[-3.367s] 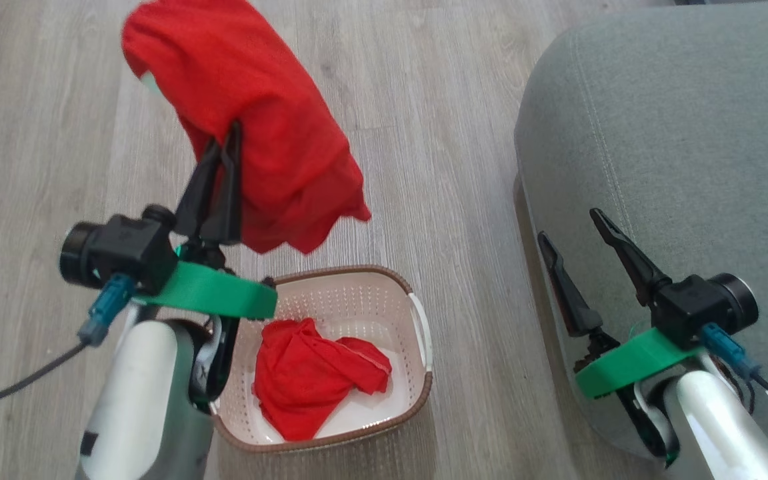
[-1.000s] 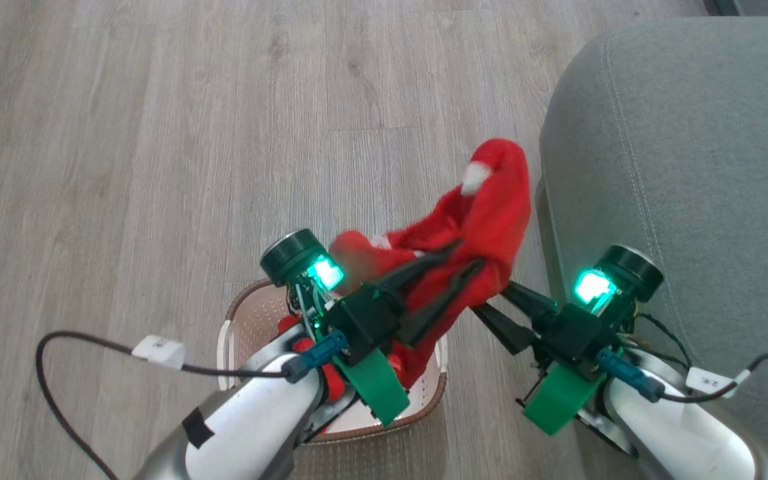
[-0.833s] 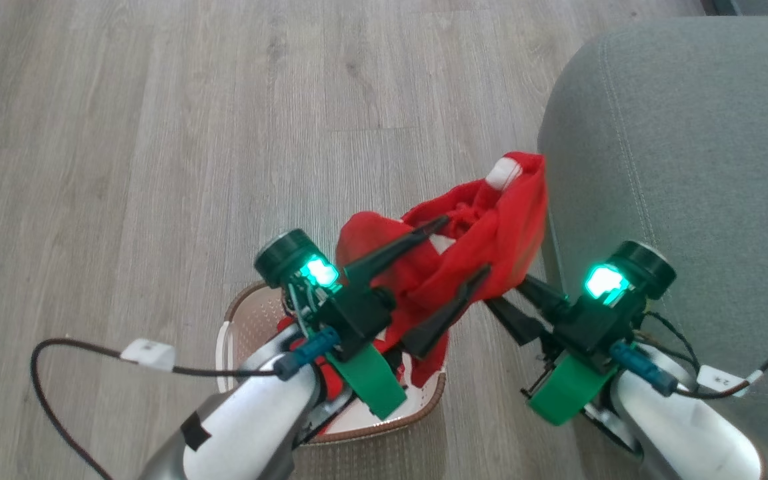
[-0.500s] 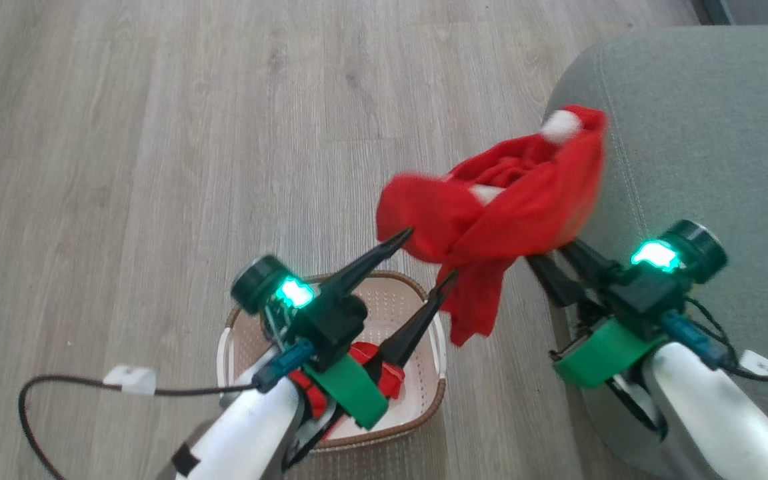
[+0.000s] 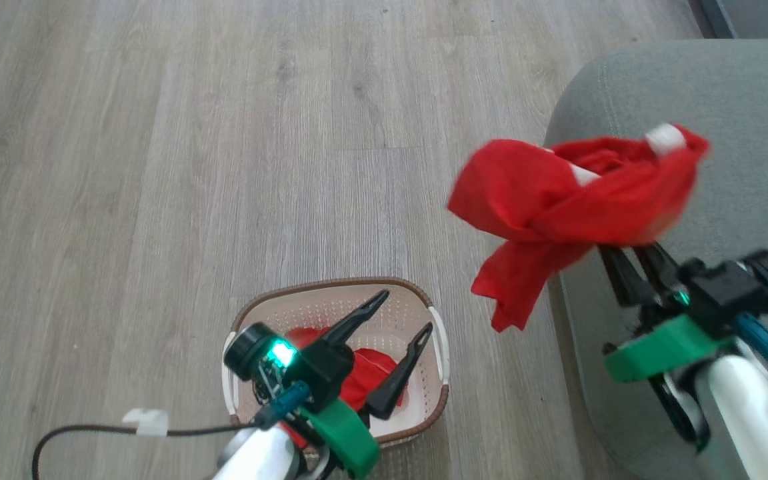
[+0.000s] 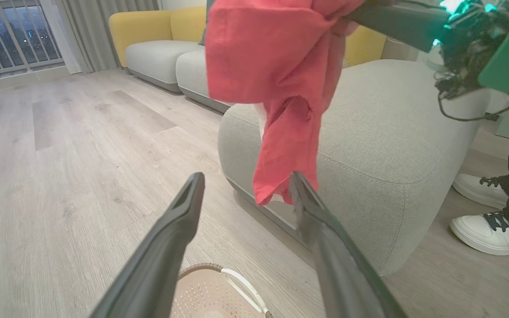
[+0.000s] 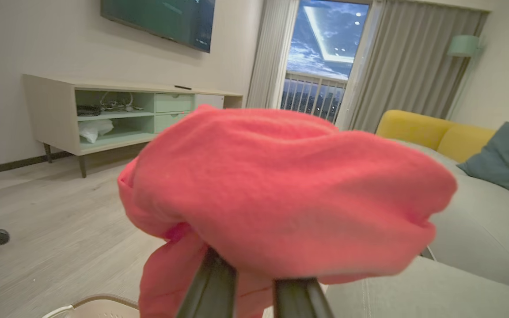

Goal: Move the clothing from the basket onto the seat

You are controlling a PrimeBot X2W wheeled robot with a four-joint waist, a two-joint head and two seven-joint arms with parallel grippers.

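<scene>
A bright red garment (image 5: 577,200) with white trim hangs bunched from my right gripper (image 5: 624,253), which is shut on it above the left edge of the grey-green seat (image 5: 744,93). One tail of it dangles over the floor beside the seat. The right wrist view has the garment (image 7: 281,185) draped over the closed fingers (image 7: 214,282). My left gripper (image 5: 404,312) stands open and holds nothing above the cream basket (image 5: 331,285), where another red garment (image 5: 365,380) lies. From the left wrist, the hanging garment (image 6: 276,66) is ahead of the open fingers (image 6: 192,194), clear of them.
Grey wood floor (image 5: 157,167) surrounds the basket. A person's white shoes (image 6: 488,225) stand beside the seat (image 6: 391,132). A yellow and grey sofa (image 6: 157,39) is farther off, and a TV cabinet (image 7: 104,115) lines the wall.
The left gripper opened and let go of the garment, then drew back over the basket. The right gripper shut on the garment and carried it right, up over the seat's edge.
</scene>
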